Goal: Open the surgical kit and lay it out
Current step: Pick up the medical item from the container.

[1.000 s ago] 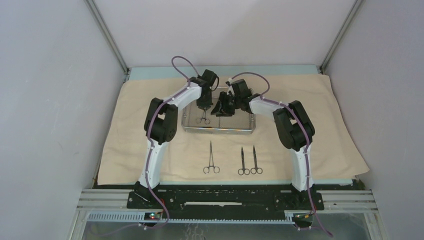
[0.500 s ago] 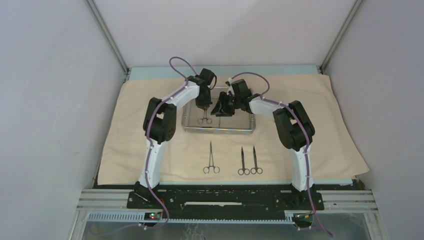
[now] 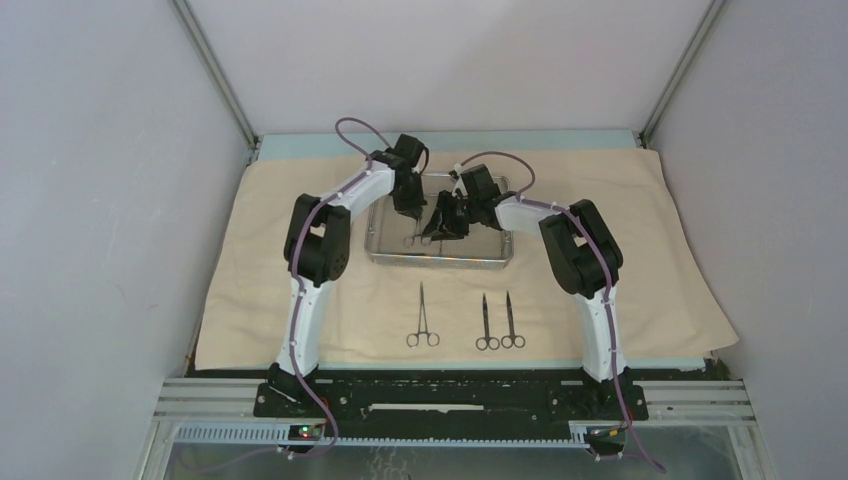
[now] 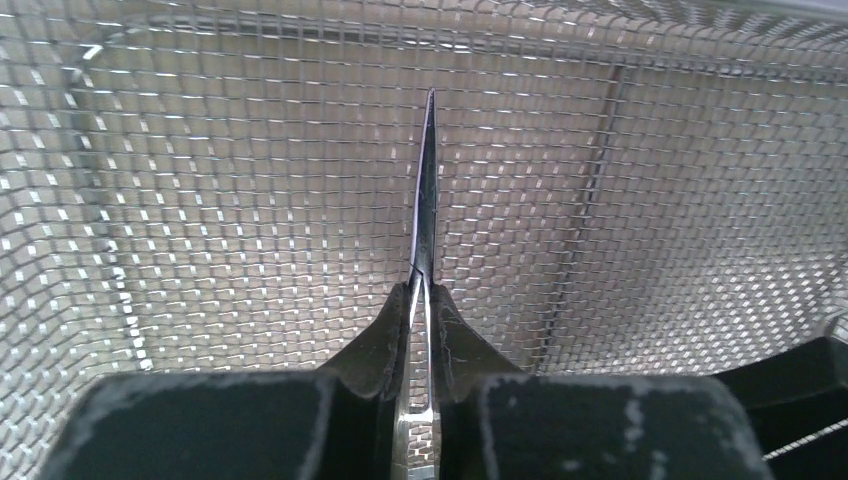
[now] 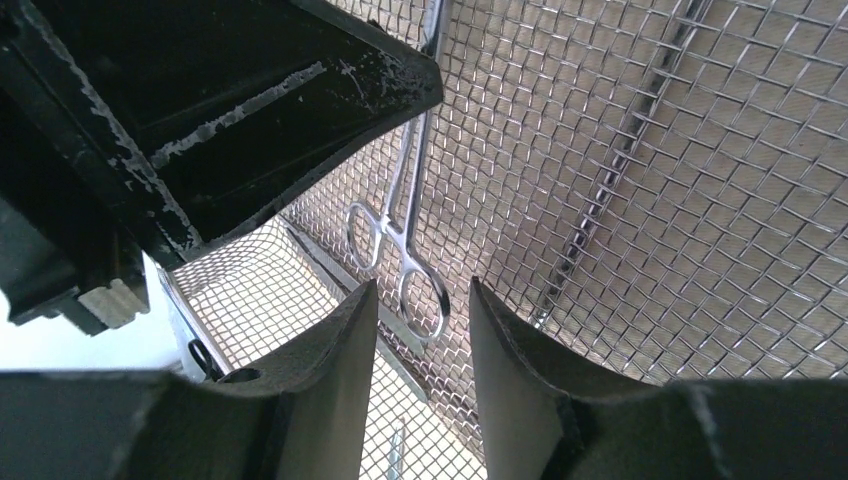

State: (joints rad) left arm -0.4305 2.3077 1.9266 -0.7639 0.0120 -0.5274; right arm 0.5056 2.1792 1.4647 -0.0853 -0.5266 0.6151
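Presently, the beige cloth wrap [image 3: 260, 260] lies spread flat over the table. At centre-left, the left gripper [image 3: 408, 212] reaches down into the steel mesh tray [image 3: 440, 262], which sits on the cloth toward the far side. Its fingers [image 4: 380, 350] are pinched narrow on the shank of a ring-handled clamp [image 4: 425, 200], and the clamp's rings hang free below the grip. Whether the clamp clears the mesh floor cannot be told. Just to the right, the right gripper [image 5: 422, 290] hovers inside the tray with its jaws moderately parted and nothing between them, its fingertips near the clamp's rings. On the cloth in front of the tray lie a lone clamp [image 3: 422, 318], a middle instrument [image 3: 486, 323] and a right-hand instrument [image 3: 511, 322], rings toward the arm bases.
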